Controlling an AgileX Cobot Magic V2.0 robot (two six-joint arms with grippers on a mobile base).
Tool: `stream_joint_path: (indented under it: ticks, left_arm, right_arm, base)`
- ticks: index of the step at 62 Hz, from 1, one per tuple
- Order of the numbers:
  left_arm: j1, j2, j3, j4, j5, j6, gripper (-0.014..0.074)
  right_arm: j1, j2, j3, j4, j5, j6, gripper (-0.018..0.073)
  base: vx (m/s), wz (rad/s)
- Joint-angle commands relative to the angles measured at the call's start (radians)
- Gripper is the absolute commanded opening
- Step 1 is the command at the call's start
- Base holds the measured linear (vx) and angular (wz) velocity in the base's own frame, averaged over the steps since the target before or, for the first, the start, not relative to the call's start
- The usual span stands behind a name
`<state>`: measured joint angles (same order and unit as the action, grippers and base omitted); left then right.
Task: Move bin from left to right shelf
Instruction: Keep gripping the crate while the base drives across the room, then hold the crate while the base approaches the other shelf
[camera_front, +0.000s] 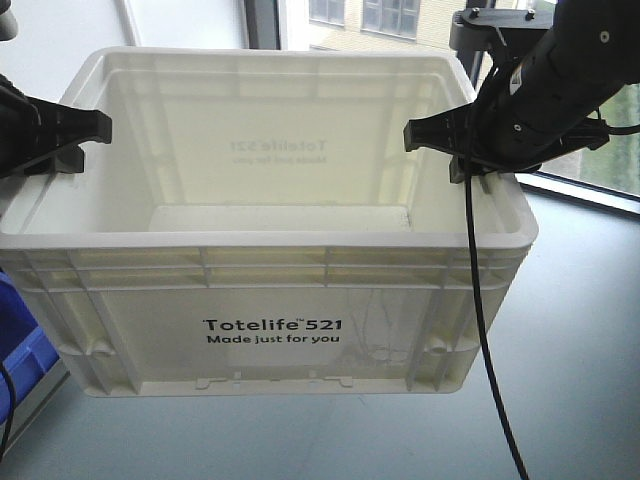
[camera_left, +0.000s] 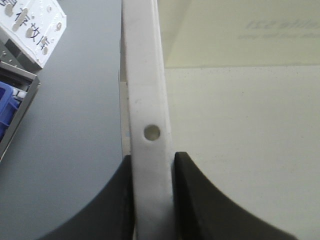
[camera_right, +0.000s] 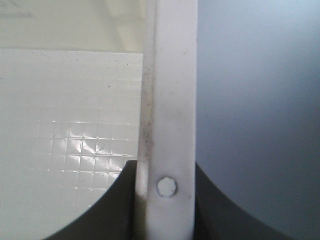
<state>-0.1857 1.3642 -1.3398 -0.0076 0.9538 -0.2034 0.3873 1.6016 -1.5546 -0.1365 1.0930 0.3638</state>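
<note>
Left wrist-mounted view shows the left gripper (camera_left: 153, 162) clamped on the side rim of the bin (camera_left: 144, 75), with black jaws pressed to either face. The right wrist view shows the right gripper (camera_right: 165, 170) pinching the opposite rim likewise. From the front, both reach in level at rim height, holding the large white ribbed tote printed "Totelife 521 Made just for you". It seems to hang clear above the grey surface (camera_front: 580, 380), beside a blue bin (camera_front: 20, 350).
</note>
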Motion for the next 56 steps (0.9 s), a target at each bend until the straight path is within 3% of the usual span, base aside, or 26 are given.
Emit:
stream_joint_path:
  ticks: [1, 56]
  left_arm:
    - [0.001, -0.042, -0.039, 0.027, -0.090, 0.015, -0.0006]
    - [0.001, -0.042, -0.039, 0.027, -0.090, 0.015, -0.0006]
  right_arm:
    - [-0.007, -0.053, -0.038, -0.069, -0.084, -0.004, 0.0022]
    - [-0.007, -0.053, -0.038, -0.069, -0.084, -0.004, 0.0022]
  base:
    - [0.12, 0.46]
    - [0.11, 0.44]
